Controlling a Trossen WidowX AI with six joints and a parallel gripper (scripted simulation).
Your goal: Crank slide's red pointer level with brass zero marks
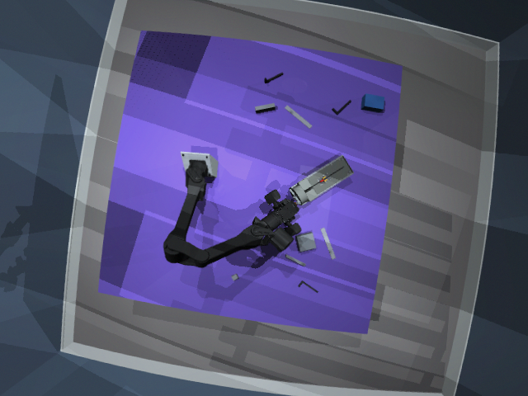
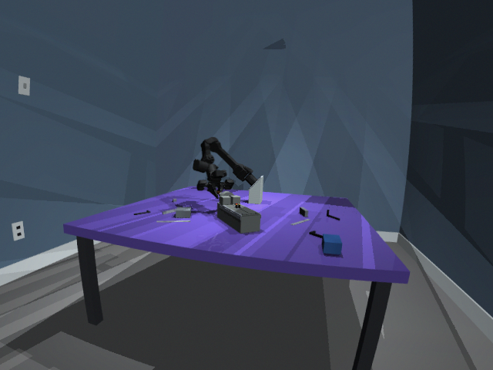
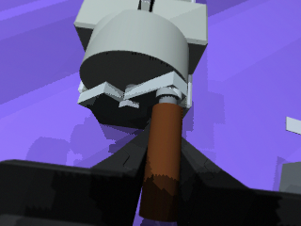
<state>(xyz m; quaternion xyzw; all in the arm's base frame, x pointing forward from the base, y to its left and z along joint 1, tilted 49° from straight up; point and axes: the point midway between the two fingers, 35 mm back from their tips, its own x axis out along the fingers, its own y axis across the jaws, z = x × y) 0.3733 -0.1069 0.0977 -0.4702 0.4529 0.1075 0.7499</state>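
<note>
Top view: purple table [image 1: 162, 132] [image 2: 246, 254] fills the middle of the frame. The machine, a long grey box [image 1: 334, 170] [image 2: 249, 224], lies on it right of centre, slanting from lower left to upper right; in the exterior view it sits near the middle of the frame. The red pointer [image 1: 322, 181] shows as a small red spot by the dark slot on its top; the zero marks are too small to read, so level or not cannot be told.

Wrist view: a pale round drum [image 3: 136, 35] at upper centre, light crank pieces [image 3: 155, 86] across its lower face. From their right end the brown handle [image 3: 165, 141] runs down to the bottom of the frame. Gripper [image 1: 294, 203] [image 2: 218, 195] [image 3: 160, 137]: closed on the handle, a dark finger on either side; not released.

Black arm [image 1: 225, 247] [image 2: 226, 156] bends through the lower left of the top view; its pale mount [image 1: 213, 166] [image 2: 256, 193] stands left of centre. Blue block [image 1: 373, 103] [image 2: 332, 244] at upper right, well apart from the machine. Square grey block [image 1: 305, 241] [image 2: 182, 212] below the machine, just beside a pale strip [image 1: 327, 243] [image 2: 173, 220].
</note>
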